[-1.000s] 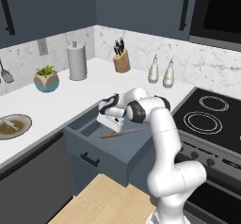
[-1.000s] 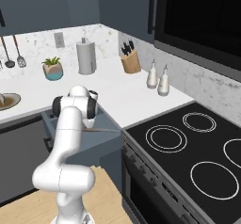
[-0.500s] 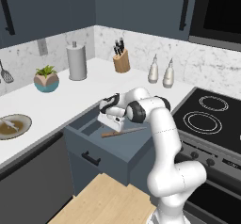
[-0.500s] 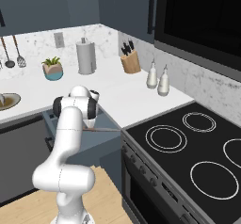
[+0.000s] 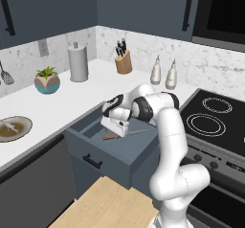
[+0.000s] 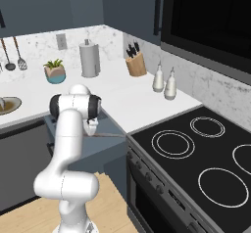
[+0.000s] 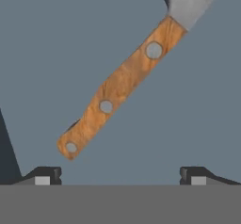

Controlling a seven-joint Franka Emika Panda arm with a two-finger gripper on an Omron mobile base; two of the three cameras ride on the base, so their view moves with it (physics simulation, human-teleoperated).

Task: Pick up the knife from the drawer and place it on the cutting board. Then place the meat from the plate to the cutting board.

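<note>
Knife (image 7: 123, 84): light, rigid, flat in the drawer (image 5: 91, 129) just ahead of the wide-apart pincer (image 7: 120, 175); grasp its wooden handle.

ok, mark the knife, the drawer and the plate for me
knife (image 7: 120, 84): hand view, middle of the wooden handle.
drawer (image 5: 112, 150): left base view, flat front panel above the black handle.
plate (image 5: 21, 123): left base view, beige rim at the right.

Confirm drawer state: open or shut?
Open. The drawer is pulled out from the counter, its inside exposed, with the knife lying flat on its floor under the gripper.
</note>
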